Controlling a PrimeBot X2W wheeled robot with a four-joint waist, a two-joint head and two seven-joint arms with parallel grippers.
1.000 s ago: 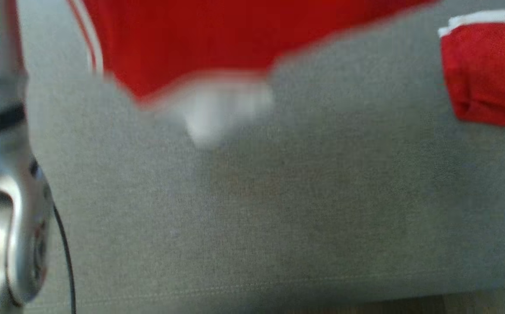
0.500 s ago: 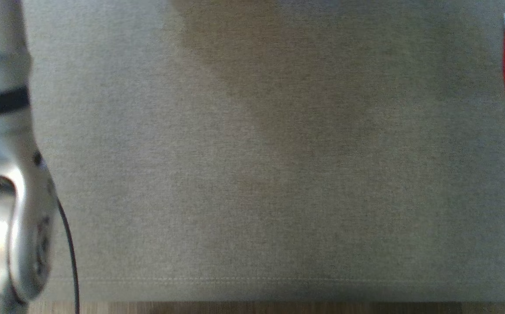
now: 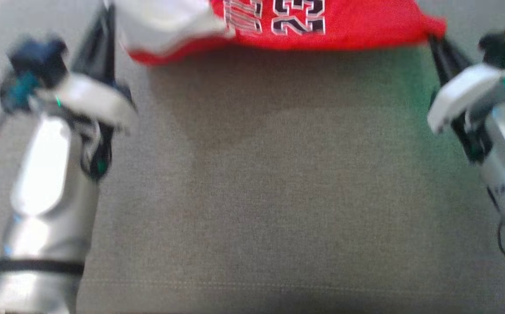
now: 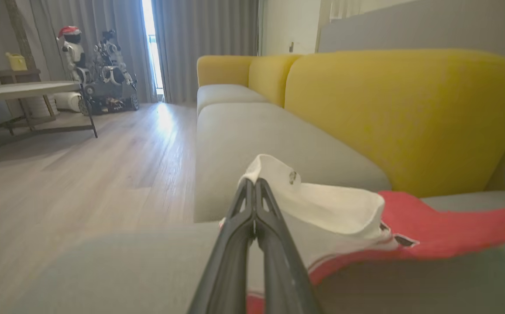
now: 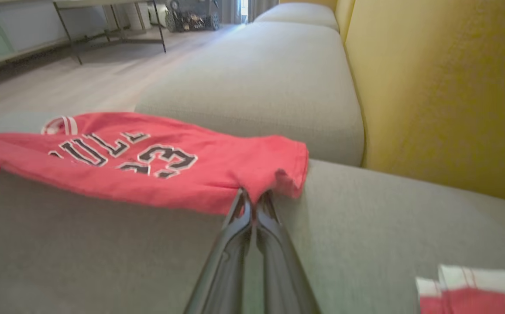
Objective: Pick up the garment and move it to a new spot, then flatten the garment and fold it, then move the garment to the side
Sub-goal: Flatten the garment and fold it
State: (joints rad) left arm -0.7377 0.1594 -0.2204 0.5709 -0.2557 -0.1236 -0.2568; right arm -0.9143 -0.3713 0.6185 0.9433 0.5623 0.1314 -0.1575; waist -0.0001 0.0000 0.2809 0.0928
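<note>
**Head view: red jersey stretched between two pinching grippers**

We see the garment (image 3: pixel 322 22), a red jersey with black-and-white lettering and the number 23, spread sideways over the far part of the grey seat cushion (image 3: pixel 252 196). It sits close to the edge where the next cushion (image 5: pixel 278 65) begins.

The left gripper (image 3: pixel 107 17) is toward the cushion's left side. Its two dark fingers are pressed together on the jersey's white-lined corner, and in the left wrist view that white cloth folds over the fingertips.

The right gripper (image 3: pixel 433 41) is toward the cushion's right side. It pinches the opposite red corner, with a small pucker of cloth caught between its closed tips.

Between the two grips the jersey runs fairly taut and casts a shadow on the cushion beneath. We cannot tell whether its middle touches the cushion.

A yellow backrest (image 4: pixel 409 113) rises along the cushion's right side. A second piece of red-and-white cloth (image 5: pixel 475 290) lies on the cushion's right part, nearer than the jersey and apart from it.
</note>
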